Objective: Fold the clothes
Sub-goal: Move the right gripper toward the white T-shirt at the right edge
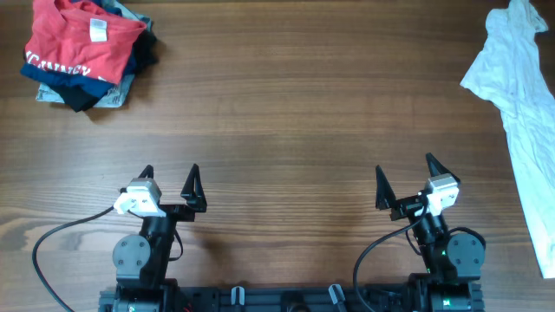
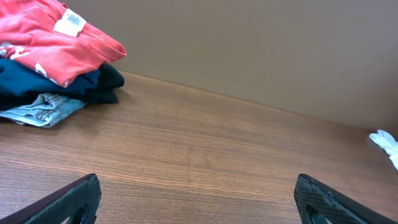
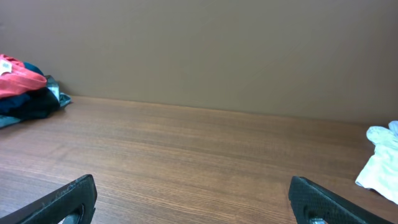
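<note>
While crumpled, shirt beyond (right) claw

Soft, even light fills all three views, showing the wood grain of the table without glare; shadows are faint. The white shirt is nearly washed out overhead, and the wrist views go slightly soft along their bottom edge.

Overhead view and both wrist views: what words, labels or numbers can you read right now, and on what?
White lettering on the red T-shirt: cut off at the fold and too blurred to read.
Neck label on the red T-shirt: print too small to read.
White shirt: no text visible.
No other text shows.
</note>
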